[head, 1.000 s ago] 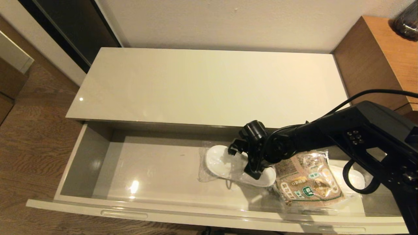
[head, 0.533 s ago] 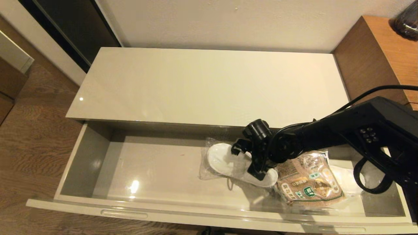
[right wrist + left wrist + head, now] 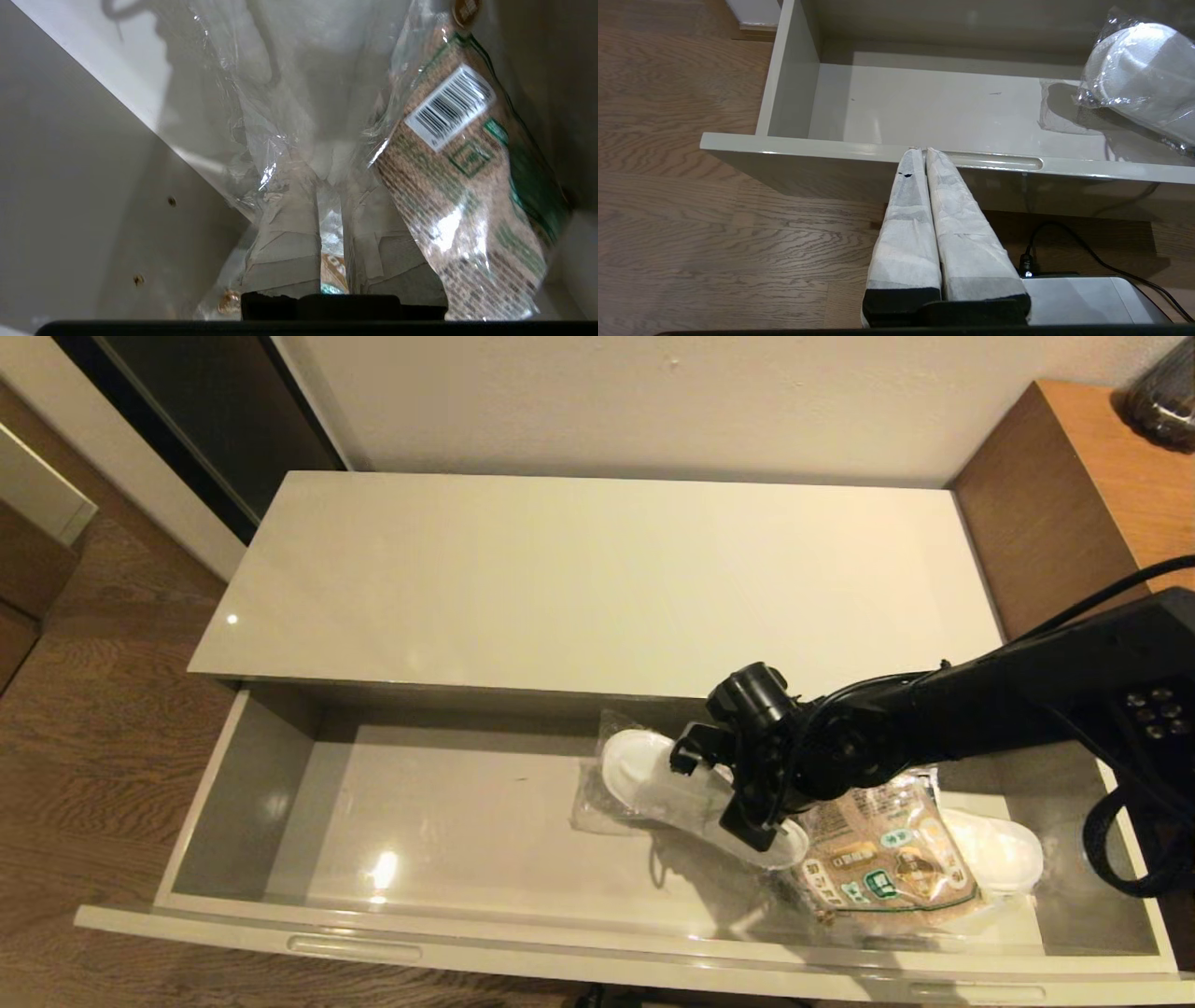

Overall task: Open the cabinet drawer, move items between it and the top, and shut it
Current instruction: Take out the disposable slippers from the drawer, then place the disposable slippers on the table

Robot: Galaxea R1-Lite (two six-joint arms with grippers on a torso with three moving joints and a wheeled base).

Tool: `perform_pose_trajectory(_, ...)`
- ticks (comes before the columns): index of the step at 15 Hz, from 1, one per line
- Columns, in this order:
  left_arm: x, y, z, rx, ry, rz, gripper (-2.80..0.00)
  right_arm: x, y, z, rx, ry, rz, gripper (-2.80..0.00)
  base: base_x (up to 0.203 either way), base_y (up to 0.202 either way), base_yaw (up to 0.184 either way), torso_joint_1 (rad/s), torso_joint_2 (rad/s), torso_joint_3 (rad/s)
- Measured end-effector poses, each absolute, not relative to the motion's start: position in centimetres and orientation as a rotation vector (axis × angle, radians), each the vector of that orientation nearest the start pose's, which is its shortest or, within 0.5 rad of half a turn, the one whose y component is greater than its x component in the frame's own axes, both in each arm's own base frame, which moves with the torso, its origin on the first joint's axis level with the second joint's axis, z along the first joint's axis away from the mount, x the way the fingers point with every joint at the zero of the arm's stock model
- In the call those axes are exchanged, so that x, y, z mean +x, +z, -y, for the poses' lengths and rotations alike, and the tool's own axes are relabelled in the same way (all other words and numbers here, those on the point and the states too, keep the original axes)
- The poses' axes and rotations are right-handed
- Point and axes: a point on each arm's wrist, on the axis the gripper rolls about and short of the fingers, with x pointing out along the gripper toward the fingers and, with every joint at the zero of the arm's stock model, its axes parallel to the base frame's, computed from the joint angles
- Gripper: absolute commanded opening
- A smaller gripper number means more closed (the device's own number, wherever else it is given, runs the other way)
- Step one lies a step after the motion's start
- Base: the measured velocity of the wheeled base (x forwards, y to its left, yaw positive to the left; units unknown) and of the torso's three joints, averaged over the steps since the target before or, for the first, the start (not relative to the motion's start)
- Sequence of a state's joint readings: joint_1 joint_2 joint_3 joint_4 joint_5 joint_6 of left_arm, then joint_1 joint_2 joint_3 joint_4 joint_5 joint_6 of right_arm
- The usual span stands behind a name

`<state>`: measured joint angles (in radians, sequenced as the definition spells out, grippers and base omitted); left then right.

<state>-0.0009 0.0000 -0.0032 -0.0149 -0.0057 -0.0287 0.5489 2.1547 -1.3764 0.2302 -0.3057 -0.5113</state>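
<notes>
The cabinet drawer (image 3: 233, 803) stands pulled out below the glossy cream top (image 3: 579, 579), which is bare. My right gripper (image 3: 742, 807) reaches into the drawer's right half and is shut on the clear wrap of the white slippers (image 3: 653, 775), whose pack hangs tilted just above the drawer floor. In the right wrist view the fingertips (image 3: 299, 186) pinch the crinkled wrap (image 3: 261, 116). The brown grain bag (image 3: 887, 868) lies just right of them, over a white item (image 3: 999, 849). My left gripper (image 3: 923, 150) is shut and empty, parked before the drawer front (image 3: 794, 144).
A taller brown wooden cabinet (image 3: 1074, 495) stands against the right end of the low cabinet, with a dark object (image 3: 1162, 401) on it. Wooden floor (image 3: 93, 728) lies to the left. The drawer's left half (image 3: 448, 812) holds nothing. A handle slot (image 3: 994, 162) is beside my left fingertips.
My right arm has risen and drawn back to the right with the slippers; the pack has come up off the drawer floor. The left arm has not moved.
</notes>
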Motion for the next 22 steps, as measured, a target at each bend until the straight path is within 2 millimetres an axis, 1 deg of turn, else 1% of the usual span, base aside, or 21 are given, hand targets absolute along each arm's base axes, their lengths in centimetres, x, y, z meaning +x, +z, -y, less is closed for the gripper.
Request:
perform_pose_trajectory(7, -2.3, 7.8, 0.0, -0.028, -0.007, 0.018, -2.8, 33.6, 10.9, -19.8, -0.882, 0.446, -0.827, -2.8, 0.0, 0.0, 0.0, 0.0, 0.0, 0.0)
perform_pose_trajectory(14, -2.3, 7.8, 0.0, -0.029, -0.008, 0.018, -2.8, 33.0, 12.8, -19.6, -0.877, 0.423, -0.782, -2.8, 0.0, 0.0, 0.0, 0.0, 0.0, 0.0)
perform_pose_trajectory(19, -2.3, 7.8, 0.0, -0.029, -0.007, 0.018, -2.8, 31.4, 13.8, -18.7, -0.889, 0.402, -0.779, -2.8, 0.0, 0.0, 0.0, 0.0, 0.0, 0.0)
perform_pose_trajectory(22, -2.3, 7.8, 0.0, -0.029, -0.007, 0.018, -2.8, 29.9, 14.2, -17.9, -0.899, 0.405, -0.791, -2.8, 0.0, 0.0, 0.0, 0.0, 0.0, 0.0)
